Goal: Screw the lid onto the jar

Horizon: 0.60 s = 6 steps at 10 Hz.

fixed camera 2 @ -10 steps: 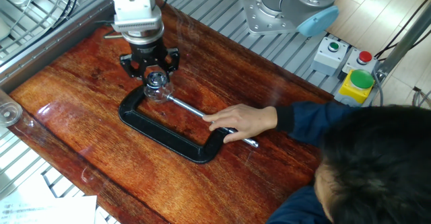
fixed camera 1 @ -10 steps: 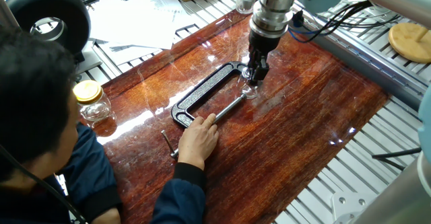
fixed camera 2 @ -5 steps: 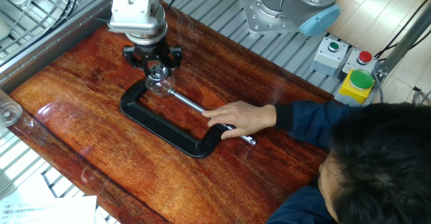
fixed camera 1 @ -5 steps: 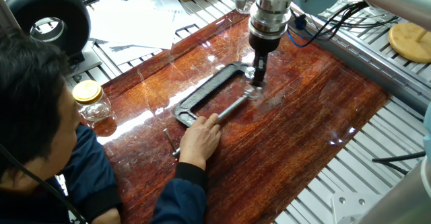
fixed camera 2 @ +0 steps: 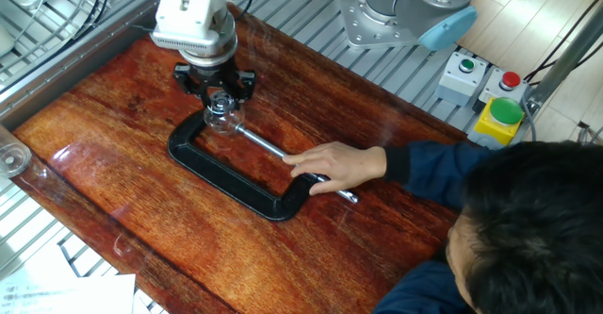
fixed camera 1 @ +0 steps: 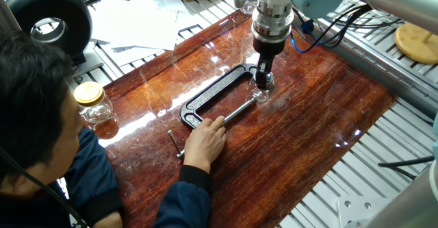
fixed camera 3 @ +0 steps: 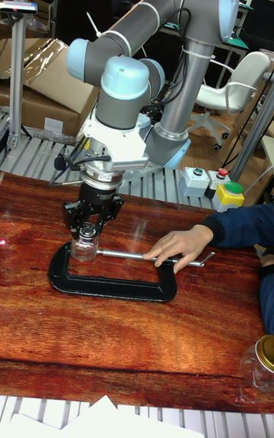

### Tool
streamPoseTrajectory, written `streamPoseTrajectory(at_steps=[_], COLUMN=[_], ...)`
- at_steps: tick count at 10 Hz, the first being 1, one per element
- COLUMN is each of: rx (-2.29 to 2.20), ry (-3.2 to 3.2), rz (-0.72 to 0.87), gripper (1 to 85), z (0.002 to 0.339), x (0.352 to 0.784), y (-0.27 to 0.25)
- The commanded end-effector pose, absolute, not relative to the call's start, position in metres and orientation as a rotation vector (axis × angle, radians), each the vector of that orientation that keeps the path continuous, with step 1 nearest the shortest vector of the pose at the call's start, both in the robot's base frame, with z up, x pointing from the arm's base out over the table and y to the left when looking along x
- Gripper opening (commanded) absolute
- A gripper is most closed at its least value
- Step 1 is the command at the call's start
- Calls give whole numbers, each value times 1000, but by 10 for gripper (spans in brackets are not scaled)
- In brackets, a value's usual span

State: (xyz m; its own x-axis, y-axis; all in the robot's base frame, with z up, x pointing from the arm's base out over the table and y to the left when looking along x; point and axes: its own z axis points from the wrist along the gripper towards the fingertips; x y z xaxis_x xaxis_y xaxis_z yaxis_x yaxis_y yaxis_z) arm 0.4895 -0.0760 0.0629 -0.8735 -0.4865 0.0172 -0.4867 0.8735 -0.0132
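Observation:
The tiny clear jar [fixed camera 2: 224,123] stands upright on the wooden table, pinched between the jaw and screw of a black C-clamp [fixed camera 2: 229,179]. My gripper [fixed camera 2: 219,97] points straight down over the jar's mouth, its fingers closed around the small clear lid [fixed camera 2: 220,105], which sits on top of the jar. From the opposite side, the gripper [fixed camera 1: 263,76] hides the lid and only the jar's lower part [fixed camera 1: 262,96] shows. The tall fixed view has the gripper [fixed camera 3: 87,230] right above the jar [fixed camera 3: 84,249].
A person's hand [fixed camera 2: 337,168] presses on the clamp's screw rod, and the person's head fills the near corner. A bigger yellow-lidded jar [fixed camera 1: 92,105] stands at the table's edge. A button box [fixed camera 2: 480,88] and the arm's base [fixed camera 2: 405,12] sit beside the table.
The gripper, jar and clamp have shifted slightly across the table together, and the gripper's fingers have turned a little about the vertical. The person's hand stayed on the clamp.

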Motion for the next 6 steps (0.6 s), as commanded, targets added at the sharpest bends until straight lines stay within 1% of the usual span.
streamPoseTrajectory(at_steps=[1,2,3,4,5,6], rx=[692,709,742,768,787,790], ry=[-3042,-3084,-3100,-3106,-3104,-3104], rz=[-27,-39,-55,-68,-76,-73], gripper=[523,610,667,763,817,830], z=[80,75,71,71,71,71], x=[495,504,510,514,515,515], y=[-72,-71,-72,-71,-71,-72])
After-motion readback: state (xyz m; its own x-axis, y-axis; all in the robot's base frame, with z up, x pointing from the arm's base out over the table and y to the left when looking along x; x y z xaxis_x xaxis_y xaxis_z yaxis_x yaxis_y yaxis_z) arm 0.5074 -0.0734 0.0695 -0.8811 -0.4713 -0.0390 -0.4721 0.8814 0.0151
